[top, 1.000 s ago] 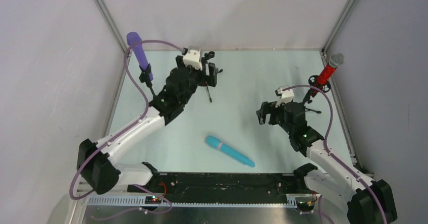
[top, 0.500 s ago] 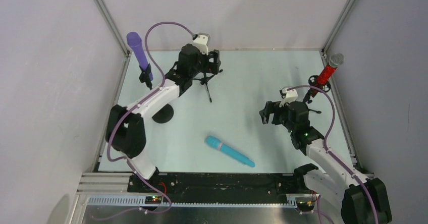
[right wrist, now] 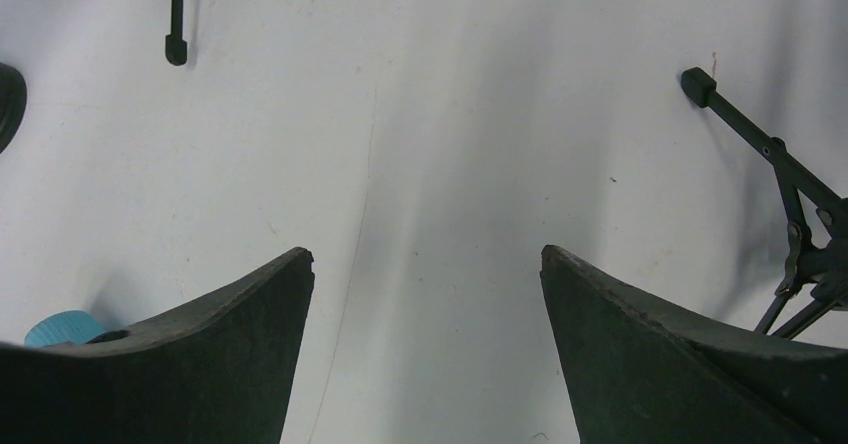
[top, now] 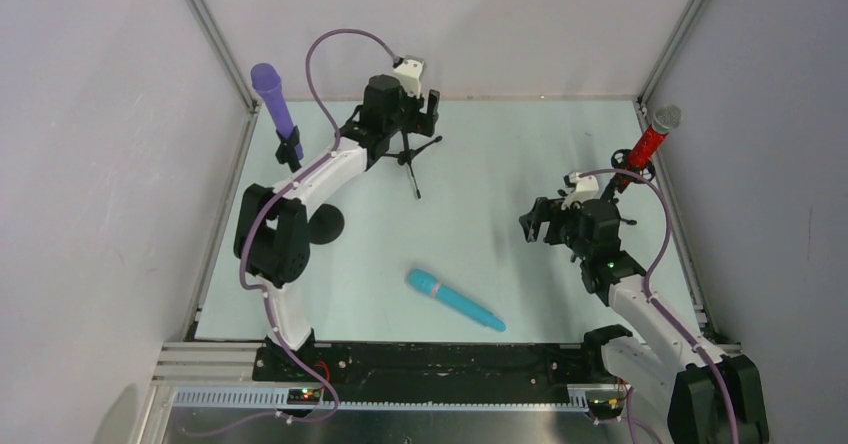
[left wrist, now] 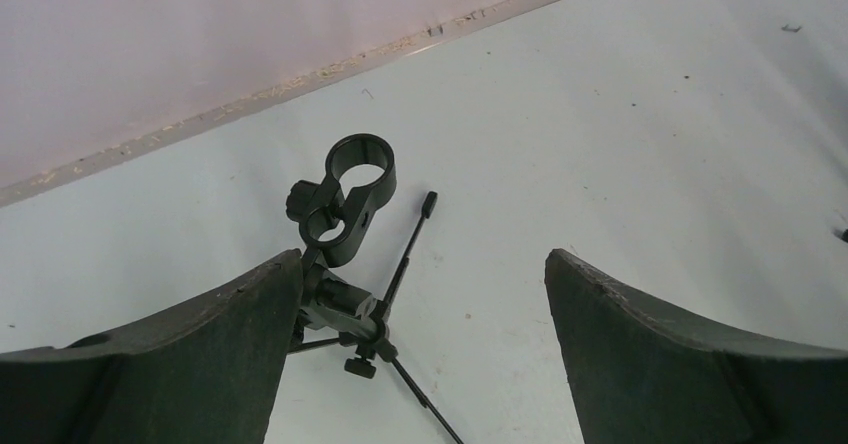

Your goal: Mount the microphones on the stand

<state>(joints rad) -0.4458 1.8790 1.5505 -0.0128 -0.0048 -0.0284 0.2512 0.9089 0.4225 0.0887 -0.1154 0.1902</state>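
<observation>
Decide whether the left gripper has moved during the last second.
Yes. The left gripper moved away from the unmoved teal microphone, toward the far wall.

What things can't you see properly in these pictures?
- Right wrist view: only a tip of the teal microphone shows; the right gripper hides the rest.
- Left wrist view: legs of the empty stand sit behind the left gripper and run off the bottom edge.
- Top view: the left arm partly covers a round black base.

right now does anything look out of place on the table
The teal microphone lies flat on the table, in no stand, while the purple microphone and red microphone are held upright. The tripod stand below the open left gripper has an empty clip. Nothing looks spilled or broken.
</observation>
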